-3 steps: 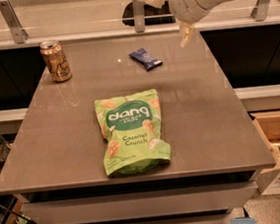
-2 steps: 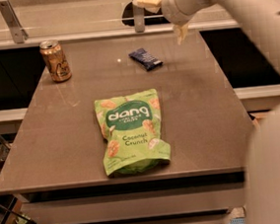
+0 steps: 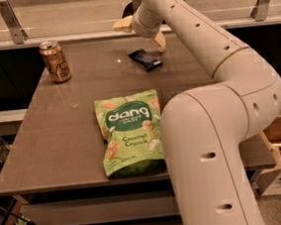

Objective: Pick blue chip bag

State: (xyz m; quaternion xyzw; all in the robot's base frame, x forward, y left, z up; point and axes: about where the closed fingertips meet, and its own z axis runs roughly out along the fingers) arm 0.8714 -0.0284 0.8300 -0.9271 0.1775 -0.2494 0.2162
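The blue chip bag (image 3: 145, 59) is a small dark navy packet lying flat at the far middle of the grey table (image 3: 72, 126). My gripper (image 3: 140, 32) hovers just above and behind it at the table's far edge, open, with one pale finger (image 3: 122, 24) pointing left and the other finger (image 3: 160, 40) hanging down to the packet's right. Nothing is between the fingers. My white arm stretches from the lower right up across the picture and hides the table's right side.
A large bright green "dang Coconut Crunch" bag (image 3: 130, 132) lies at the near middle of the table. A gold drink can (image 3: 55, 61) stands at the far left. A glass rail with metal brackets (image 3: 11, 17) runs behind the table. Boxes sit on the floor at right.
My arm has swung forward and left, now filling the right of the picture. The gripper moved left and down, from beyond the table's far right toward the blue chip bag.
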